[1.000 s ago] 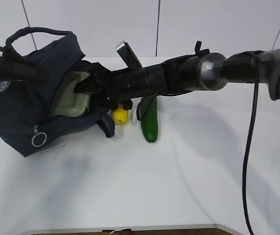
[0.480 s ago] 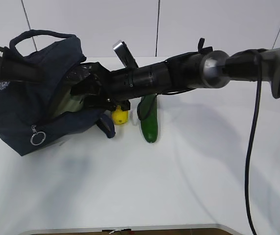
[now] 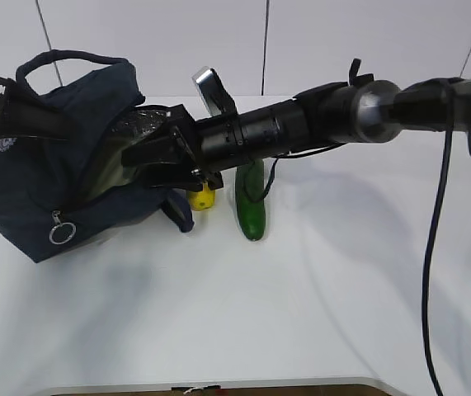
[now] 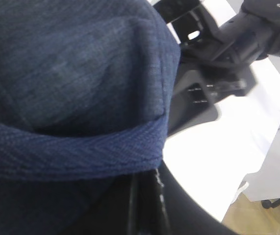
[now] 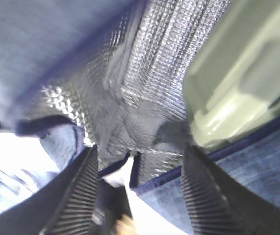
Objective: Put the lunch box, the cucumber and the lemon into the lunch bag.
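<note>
With the lunch box [image 5: 242, 83] lying inside the lunch bag [image 3: 33, 190]: first of three items judged stowed, two left on the table [image 3: 301, 313].
Step in hand: appears to be the end of the box placement; right gripper [image 3: 157, 153] sits at the bag's mouth, fingers [image 5: 76, 196] spread with nothing between them.
Box position: pale green lid seen in the right wrist view against the silver lining, on the right side of the opening, apart from the fingers.
Left gripper [image 3: 4, 115]: at the bag's upper left by the loop handle [image 3: 62, 59]; fingers pressed together, judged to be pinching bag fabric to hold the mouth open, though the left wrist view fills with navy cloth and hides the contact.
Lemon [image 3: 202, 198]: on the table just outside the bag's mouth, under the right arm, partly hidden by it.
Cucumber [image 3: 250, 202]: on the table just right of the lemon, lying roughly front to back, far end under the arm.
Next move, as a judgement: calls for drawing the right gripper clear of the opening, then coming down on the lemon or cucumber with the fingers spread.
In the way: bag's lower lip and a dark strap end [image 3: 177, 216] sit touching or just beside the lemon, so little room on that side; right arm itself overhangs both items.
Other things: silver ring pull [image 3: 60, 234] hangs on the bag's front; a small silver-topped part [image 3: 210, 87] juts up behind the arm, nature unclear.
Risk: mouth could sag shut if the left hold slips.
</note>
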